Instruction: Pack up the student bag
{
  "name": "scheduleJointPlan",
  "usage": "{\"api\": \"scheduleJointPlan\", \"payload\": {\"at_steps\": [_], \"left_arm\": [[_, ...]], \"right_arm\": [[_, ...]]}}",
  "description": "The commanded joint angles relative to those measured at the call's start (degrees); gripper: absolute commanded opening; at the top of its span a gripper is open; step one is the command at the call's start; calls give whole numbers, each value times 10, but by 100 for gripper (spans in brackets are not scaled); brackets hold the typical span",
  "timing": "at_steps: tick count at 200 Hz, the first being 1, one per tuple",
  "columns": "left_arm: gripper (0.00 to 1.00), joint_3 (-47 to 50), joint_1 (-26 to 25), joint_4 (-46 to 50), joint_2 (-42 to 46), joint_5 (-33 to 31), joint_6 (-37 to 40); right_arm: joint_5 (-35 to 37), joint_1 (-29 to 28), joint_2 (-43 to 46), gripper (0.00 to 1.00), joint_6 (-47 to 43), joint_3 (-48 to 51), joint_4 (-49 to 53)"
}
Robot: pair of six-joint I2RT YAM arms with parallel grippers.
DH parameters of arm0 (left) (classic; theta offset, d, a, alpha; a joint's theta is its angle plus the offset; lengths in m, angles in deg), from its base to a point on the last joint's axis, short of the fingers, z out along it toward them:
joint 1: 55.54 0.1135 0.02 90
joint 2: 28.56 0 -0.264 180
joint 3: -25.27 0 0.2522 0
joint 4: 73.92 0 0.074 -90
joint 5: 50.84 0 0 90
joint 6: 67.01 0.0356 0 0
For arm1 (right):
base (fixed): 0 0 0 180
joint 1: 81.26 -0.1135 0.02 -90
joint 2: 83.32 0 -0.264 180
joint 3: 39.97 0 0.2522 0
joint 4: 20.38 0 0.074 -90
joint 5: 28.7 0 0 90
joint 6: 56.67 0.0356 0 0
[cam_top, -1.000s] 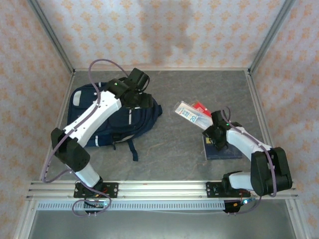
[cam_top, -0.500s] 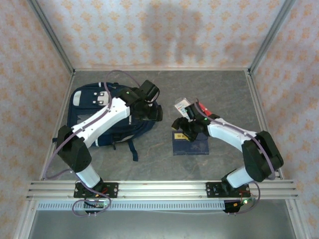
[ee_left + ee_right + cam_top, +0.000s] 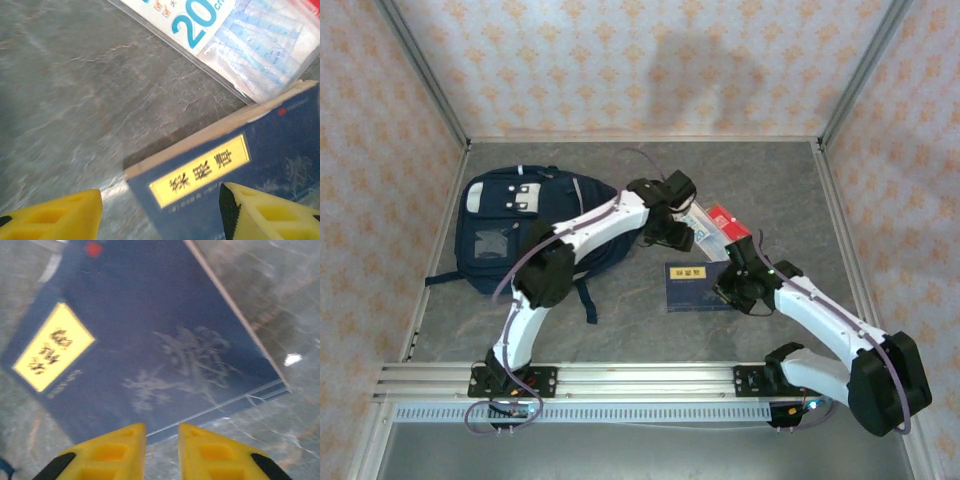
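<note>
The student bag (image 3: 515, 225), a navy backpack with white patches, lies flat at the left of the table. A blue book with a yellow label (image 3: 697, 288) lies flat at the table's middle. My left gripper (image 3: 670, 236) hovers open over the book's far edge; in the left wrist view the book (image 3: 235, 175) lies under its yellow fingers (image 3: 55, 217), and nothing is held in the left gripper (image 3: 160, 220). My right gripper (image 3: 732, 284) sits at the book's right edge. Its right-wrist-view fingertips (image 3: 161, 432) stand close together over the book (image 3: 150, 330), empty.
A clear ruler packet marked "20" (image 3: 705, 228) and a red item (image 3: 726, 219) lie just beyond the book; the packet (image 3: 225, 35) is near my left fingers. The bag's loose strap (image 3: 586, 300) trails toward the front. Metal frame posts and patterned walls bound the table.
The book slid left to the table's middle, then stayed. My left gripper swung right off the bag to above the book. My right gripper drew back to the book's right edge.
</note>
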Motion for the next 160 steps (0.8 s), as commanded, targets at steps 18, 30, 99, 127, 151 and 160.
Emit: {"api": "scheduleJointPlan", "payload": {"at_steps": [18,30,99,127,151,160], "left_arm": [[62,-27,-8,-5,-56,18,16],[61,-33,-12,-7,-66,25,19],[55,68,-43,-38,-28,87,52],[53,145,-58,-47,25,78,58],[52,219,-65,-63,79,67,51],[52,244,-70,-69,96,65,48]], "right_arm": [[58,-1,14,20,-6,13,52],[64,-1,7,19,-4,17,52],[77,0,-85,18,-33,-4,15],[73,1,-139,17,-46,-26,-3],[46,1,-184,16,-49,-38,-56],[27,1,-206,16,-53,-52,-73]]}}
